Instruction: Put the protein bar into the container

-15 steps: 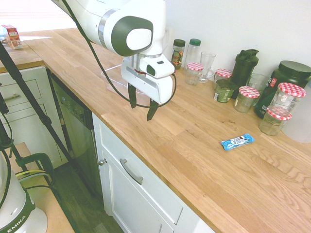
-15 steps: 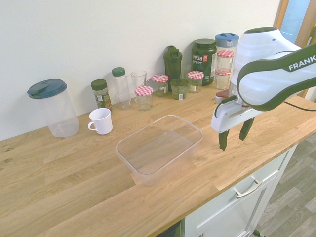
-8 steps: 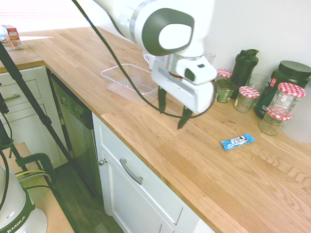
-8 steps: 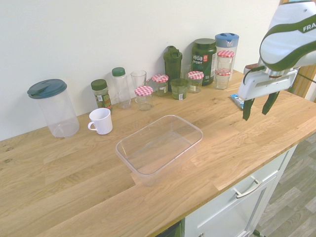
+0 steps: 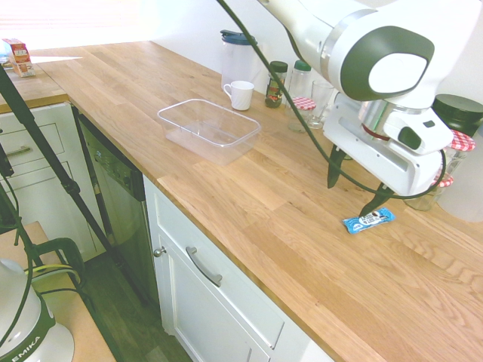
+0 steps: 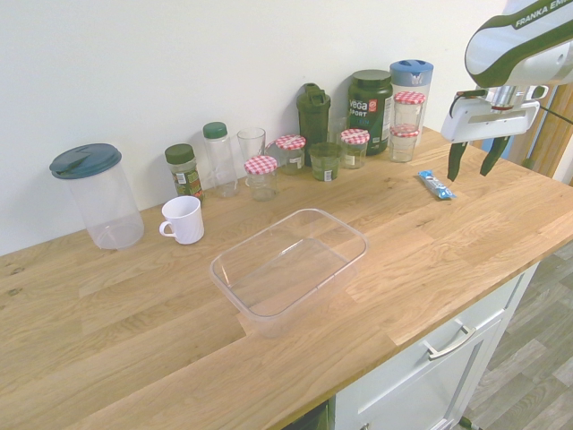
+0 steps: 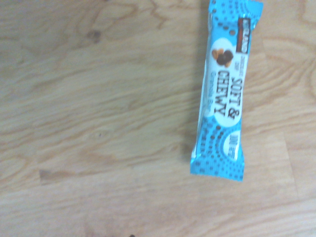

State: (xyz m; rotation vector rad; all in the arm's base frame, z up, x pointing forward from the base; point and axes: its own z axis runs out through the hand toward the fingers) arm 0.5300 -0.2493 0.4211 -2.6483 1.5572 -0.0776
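Gripper [image 6: 468, 176] above the worktop [image 6: 394, 296], its two fingers spread wide with nothing between them. The protein bar [image 5: 369, 220], in its blue wrapper, lies flat on the wood beneath and beside the fingers, well apart from the clear container [image 5: 209, 140]; the latter stands lidless, with nothing in it. The step in hand is judged to be the approach for the grasp. In the wrist view the bar's long axis is plainly shown, its printed face toward the camera. For a sound grasp, the fingers should be set one on each long side—across the narrow width, near the middle—so that the bar neither tips nor swings when raised. Alignment is best completed above the bar, followed by a straight descent; the low profile calls for the tips to come close to the wood without pressing into it. Closure should be gentle but complete, since the slick wrapper may slide or crumple, and a grip on a crimped end alone would probably let the bar droop. The glass jars [image 6: 353, 150] with checked lids stand near the bar, and a sideways sweep toward them should be avoided. Transport then calls for a lift clear of the container's rim—release low, over its middle.
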